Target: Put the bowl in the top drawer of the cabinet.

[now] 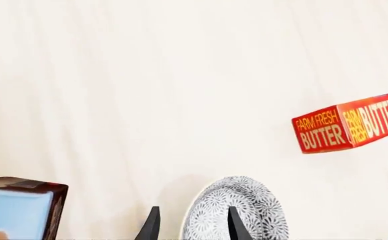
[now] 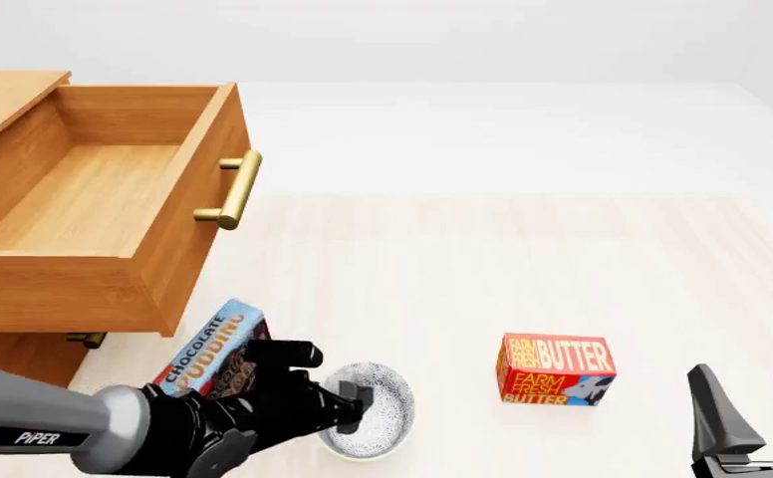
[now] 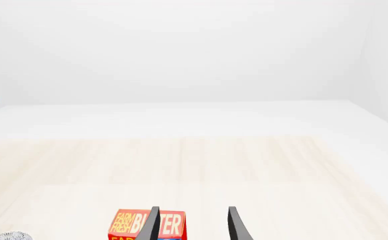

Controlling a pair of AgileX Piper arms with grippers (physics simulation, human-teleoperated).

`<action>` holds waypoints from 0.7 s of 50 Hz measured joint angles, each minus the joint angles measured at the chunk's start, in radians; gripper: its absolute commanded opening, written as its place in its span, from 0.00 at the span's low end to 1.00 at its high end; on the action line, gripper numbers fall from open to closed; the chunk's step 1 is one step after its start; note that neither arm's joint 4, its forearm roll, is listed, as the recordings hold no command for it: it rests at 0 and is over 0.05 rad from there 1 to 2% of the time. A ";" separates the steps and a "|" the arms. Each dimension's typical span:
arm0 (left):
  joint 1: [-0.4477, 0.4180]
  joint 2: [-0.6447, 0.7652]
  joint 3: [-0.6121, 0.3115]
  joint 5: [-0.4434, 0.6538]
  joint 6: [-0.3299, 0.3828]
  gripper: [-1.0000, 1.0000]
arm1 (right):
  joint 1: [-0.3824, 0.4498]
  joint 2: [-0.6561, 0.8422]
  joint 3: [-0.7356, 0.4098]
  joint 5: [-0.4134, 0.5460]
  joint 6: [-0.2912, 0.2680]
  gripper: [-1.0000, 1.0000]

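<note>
Reaching in from the near left, the left gripper [image 2: 350, 410] has its dark fingers straddling the rim of the small white speckled ceramic bowl [image 2: 384, 410], which sits on the pale wooden table [image 2: 493, 259] between a chocolate pudding box [image 2: 214, 349] and a red butter box [image 2: 556, 369]. Can't tell if it's actually clamped. The light-brown wooden cabinet [image 2: 15, 358] has its top drawer [image 2: 95, 199] pulled wide open. The right gripper [image 2: 756, 410] hangs spread apart, holding nothing.

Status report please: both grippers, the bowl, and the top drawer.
Left gripper straddles the bowl rim, not clearly clamped. Right gripper open, idle. Top drawer pulled open, nothing visible inside. Pudding box sits under drawer front.
</note>
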 measured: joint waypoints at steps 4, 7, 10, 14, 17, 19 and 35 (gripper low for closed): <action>-0.003 -0.003 0.005 -0.005 -0.003 0.00 | 0.000 0.000 0.000 0.000 0.000 1.00; -0.007 -0.021 0.008 0.001 0.001 0.00 | 0.000 0.000 0.000 0.000 0.000 1.00; -0.009 -0.046 0.008 0.013 0.010 0.00 | 0.000 0.000 0.000 0.000 0.000 1.00; -0.012 -0.085 0.008 0.033 0.024 0.00 | 0.000 0.000 0.000 0.000 0.000 1.00; -0.015 -0.116 0.007 0.049 0.037 0.00 | 0.000 0.000 0.000 0.000 0.000 1.00; -0.015 -0.136 0.006 0.060 0.046 0.00 | 0.000 0.000 0.000 0.000 0.000 1.00; -0.011 -0.271 -0.002 0.136 0.121 0.00 | 0.000 0.000 0.000 0.000 0.000 1.00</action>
